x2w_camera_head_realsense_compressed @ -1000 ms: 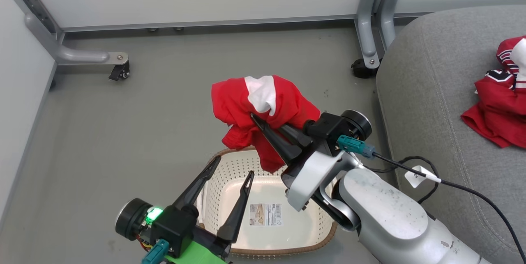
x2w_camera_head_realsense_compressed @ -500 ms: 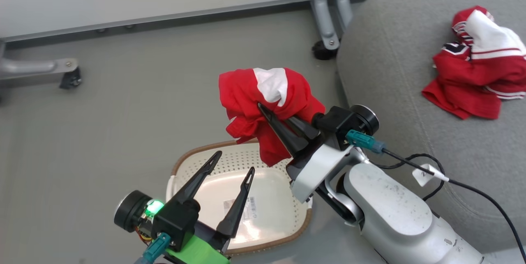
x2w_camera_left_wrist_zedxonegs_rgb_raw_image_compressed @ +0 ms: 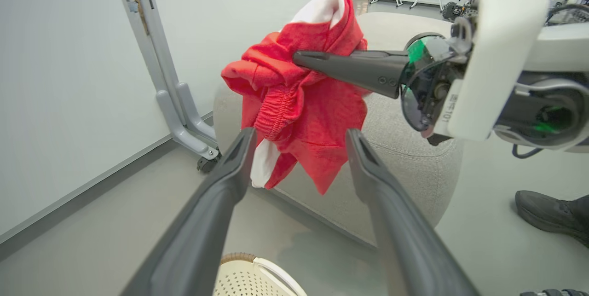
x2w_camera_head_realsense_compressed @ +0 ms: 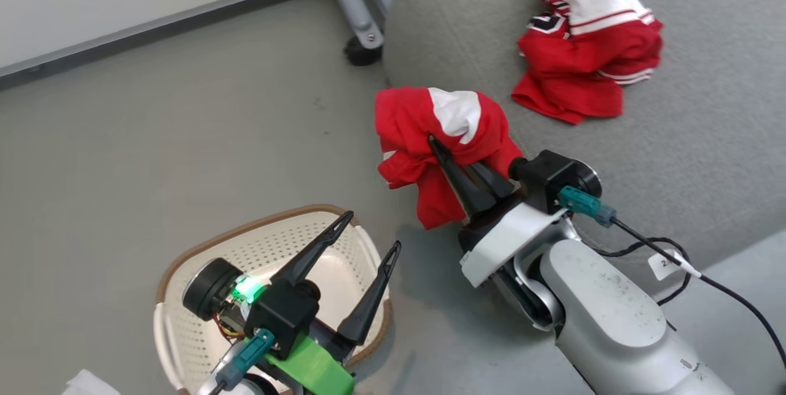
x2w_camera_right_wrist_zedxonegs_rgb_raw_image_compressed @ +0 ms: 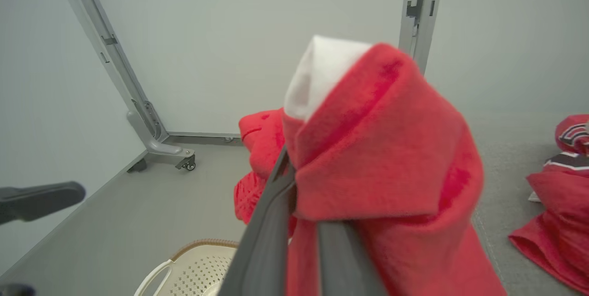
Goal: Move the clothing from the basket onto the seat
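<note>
grips one red-and-white garment (x2w_camera_head_realsense_compressed: 424, 121) in clenched right hand (x2w_camera_head_realsense_compressed: 439, 146), aloft at the edge of the grey seat (x2w_camera_head_realsense_compressed: 706, 137), well apart from basket (x2w_camera_head_realsense_compressed: 202, 246). holds left hand (x2w_camera_head_realsense_compressed: 374, 229) released above basket. sees second garment (x2w_camera_head_realsense_compressed: 577, 69) crumpled on seat.

basket (x2w_camera_head_realsense_compressed: 258, 247): floor lost to us behind left end effector (x2w_camera_head_realsense_compressed: 373, 230), bottom edge crops it | right end effector (x2w_camera_head_realsense_compressed: 447, 150): we see one tip buried in held garment (x2w_camera_head_realsense_compressed: 417, 125), blurred up close | seat garment (x2w_camera_right_wrist_zedxonegs_rgb_raw_image_compressed: 552, 194): cropped at right wrist view's edge
</note>
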Controlling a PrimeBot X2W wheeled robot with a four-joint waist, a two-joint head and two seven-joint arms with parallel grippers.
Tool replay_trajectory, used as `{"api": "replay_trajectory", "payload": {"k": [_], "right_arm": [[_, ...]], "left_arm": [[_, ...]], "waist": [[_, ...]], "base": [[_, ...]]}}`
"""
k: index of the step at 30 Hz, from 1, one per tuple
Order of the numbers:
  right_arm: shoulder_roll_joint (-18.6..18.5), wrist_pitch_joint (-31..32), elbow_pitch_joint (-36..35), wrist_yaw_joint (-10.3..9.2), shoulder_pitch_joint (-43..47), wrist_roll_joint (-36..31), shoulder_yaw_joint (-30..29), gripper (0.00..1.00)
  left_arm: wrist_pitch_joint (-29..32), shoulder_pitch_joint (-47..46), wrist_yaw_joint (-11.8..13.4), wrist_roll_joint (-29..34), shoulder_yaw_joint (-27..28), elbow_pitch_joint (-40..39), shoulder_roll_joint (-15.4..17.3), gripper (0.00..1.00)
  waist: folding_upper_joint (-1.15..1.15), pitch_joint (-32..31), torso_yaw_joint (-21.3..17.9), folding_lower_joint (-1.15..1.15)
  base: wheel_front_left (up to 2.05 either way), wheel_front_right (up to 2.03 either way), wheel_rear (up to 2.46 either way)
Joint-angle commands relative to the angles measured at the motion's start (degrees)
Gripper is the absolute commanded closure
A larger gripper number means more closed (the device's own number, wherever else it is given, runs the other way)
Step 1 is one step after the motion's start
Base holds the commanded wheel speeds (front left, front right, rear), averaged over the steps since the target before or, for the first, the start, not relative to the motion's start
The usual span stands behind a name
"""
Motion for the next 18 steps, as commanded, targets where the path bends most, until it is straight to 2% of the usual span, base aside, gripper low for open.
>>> {"api": "replay_trajectory", "payload": {"k": [1,10,18], "right_arm": [[0.1,-0.57,0.16,-0.06,0.7,-0.47,-1.14,1.0],[0.54,-0.94,0.07,-0.06,2.85,-1.34,-7.8,1.0],[1.03,-0.93,-0.94,-0.06,2.87,-1.65,-14.18,1.0]], "left_arm": [[0.29,-1.1,-0.16,0.26,0.07,-0.29,0.63,0.0],[1.74,-2.46,-0.08,0.19,-0.57,-1.27,1.11,0.0],[2.38,-4.1,-0.39,0.68,-1.11,-2.04,1.36,0.0]], "waist": [[0.0,2.88,-6.09,0.0],[0.0,4.83,-10.6,0.0],[0.0,6.81,-11.43,0.0]], "base": [[0.0,0.0,0.0],[0.0,0.0,0.0],[0.0,0.0,0.0]]}}
